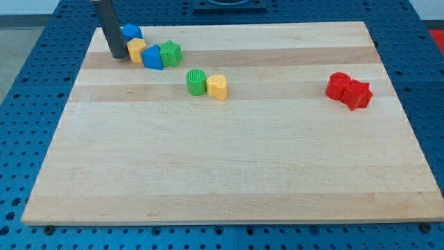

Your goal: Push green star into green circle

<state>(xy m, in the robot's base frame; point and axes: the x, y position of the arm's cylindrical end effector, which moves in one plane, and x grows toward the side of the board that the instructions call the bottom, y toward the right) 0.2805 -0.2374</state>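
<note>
As seen from the one camera, ordered from the largest thing to the smallest:

Counter: a pale wooden counter [229, 173] lies on a blue perforated base; most of its surface is bare, and the blocks sit toward the view's top.

Rod: the straight dark rod comes down at the view's top left, and my tip [118, 55] rests on the counter just left of the cluster, touching or almost touching the yellow block [136, 50].

Pincer: this arm carries no pincer, so I cannot tell any spread or pressed state; only the rod works here.

Red blocks: two red blocks [349, 90] stand together at the view's right, well apart from everything else.

Cluster: the yellow block, a blue block [131, 32] above it, another blue block [152, 58] and the green star-shaped block [170, 53] touch one another in a row.

Task thing: the green star is at the right end of this cluster, near the green round block [196, 82], which lies below and to its right, touching a yellow heart-like block [217, 87].

Judgement: the tip seems placed behind the row so that a push toward the right could carry the star, but the blocks between may turn it aside.
</note>
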